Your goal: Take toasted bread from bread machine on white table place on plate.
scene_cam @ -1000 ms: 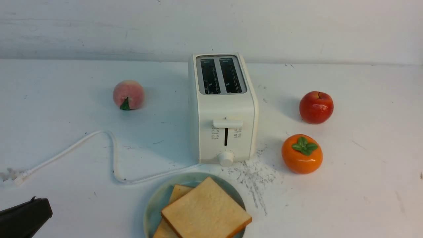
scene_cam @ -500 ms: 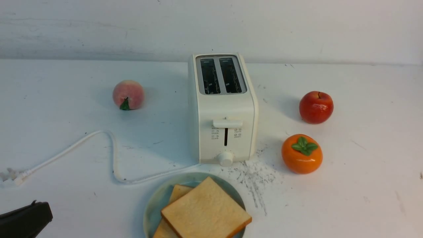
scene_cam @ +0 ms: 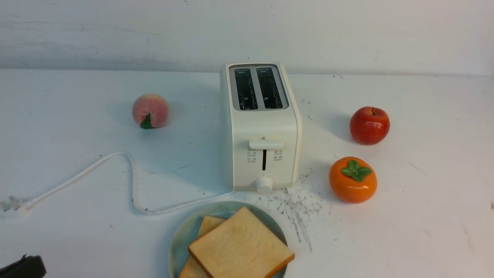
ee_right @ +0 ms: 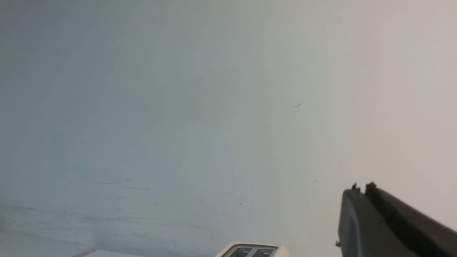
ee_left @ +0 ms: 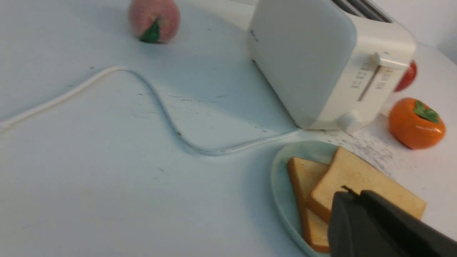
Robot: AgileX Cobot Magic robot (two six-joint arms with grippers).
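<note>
- Two slices of toasted bread [scene_cam: 241,247] lie overlapped on the plate [scene_cam: 181,239], the upper one covering most of the lower.
- One pale teal plate sits at the near edge of the white table [scene_cam: 405,231], just in front of the bread machine [scene_cam: 260,127].
- One cream bread machine stands upright mid-table — both of its two slots are dark and hold no bread, and its lever sits at the top of its track.
- One white cord [scene_cam: 115,166] loops from the machine's base across the table to the robot's left, passing just beside the plate's far rim.
- Three pieces of fruit stand around it: a peach [scene_cam: 150,111] to the left, a red apple [scene_cam: 369,125] and an orange persimmon [scene_cam: 352,179] to the right, all well apart from the plate.
- Dark scuff marks speckle the table between plate and persimmon.
- One left gripper [ee_left: 351,200], fingers pressed together and holding nothing, hangs at the near left, clear of the bread.
- One right gripper [ee_right: 360,192], likewise closed and empty, points at the bare wall — nothing blocks the plate.
</note>
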